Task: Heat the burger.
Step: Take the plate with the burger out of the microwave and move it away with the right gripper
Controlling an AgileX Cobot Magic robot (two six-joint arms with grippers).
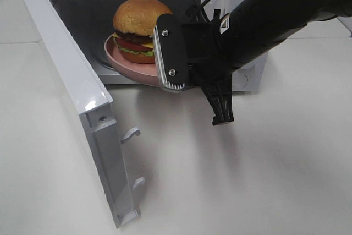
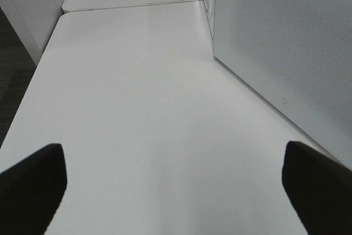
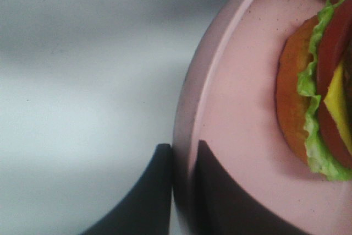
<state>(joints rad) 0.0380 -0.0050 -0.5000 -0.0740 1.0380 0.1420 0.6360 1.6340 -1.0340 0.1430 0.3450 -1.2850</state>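
Observation:
The burger [image 1: 140, 26], with its brown bun, lettuce, cheese and tomato, sits on a round pink plate [image 1: 118, 59] in the mouth of the open microwave [image 1: 242, 78]. My right arm [image 1: 264, 20] reaches in from the right to the plate's near edge. In the right wrist view my right gripper [image 3: 181, 147] is shut on the plate's rim [image 3: 190, 108], one finger on each side, with the burger [image 3: 319, 108] further in on the plate. My left gripper [image 2: 176, 185] is open over bare table beside the microwave's side wall [image 2: 275, 42].
The microwave door [image 1: 71, 75] hangs wide open to the left, its latch hooks [image 1: 132, 133] pointing out over the white table [image 1: 247, 180]. A seam where a second tabletop begins [image 2: 132, 6] runs behind the left gripper's area.

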